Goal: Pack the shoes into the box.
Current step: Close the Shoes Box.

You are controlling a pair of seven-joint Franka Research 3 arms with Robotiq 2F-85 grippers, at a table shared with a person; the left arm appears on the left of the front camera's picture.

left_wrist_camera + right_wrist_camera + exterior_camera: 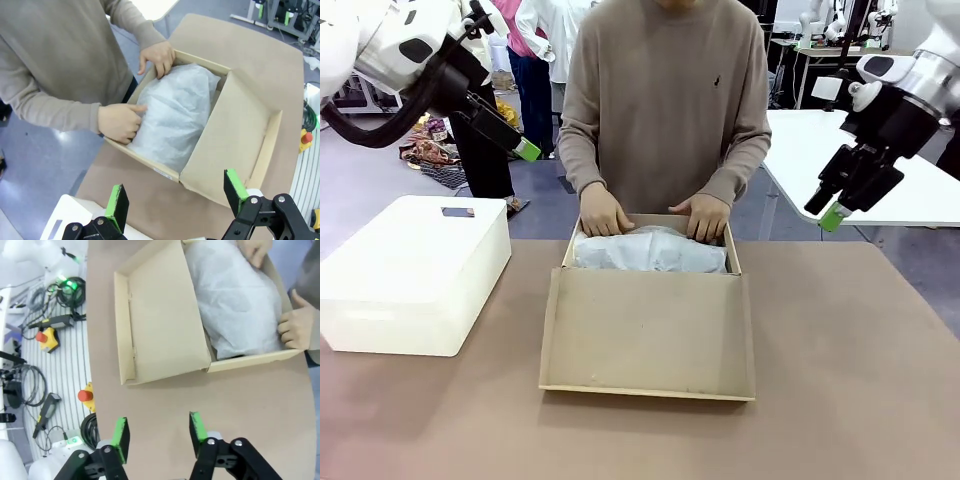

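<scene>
box (250,360) long axis runs across table, flap (648,332) lying open toward robot. left gripper (175,186) spread wide, empty; right gripper (158,421) parted, empty.

The left arm hangs high to the left of the box (650,335), well apart from it, with its wrist angled down toward it; the left tool (176,197) has its jaws spread wide, nothing between them. The right arm is raised to the right of the box, wrist tilted down and inward; the right tool (159,432) stands parted somewhat narrower, empty, above and apart from the box
</scene>
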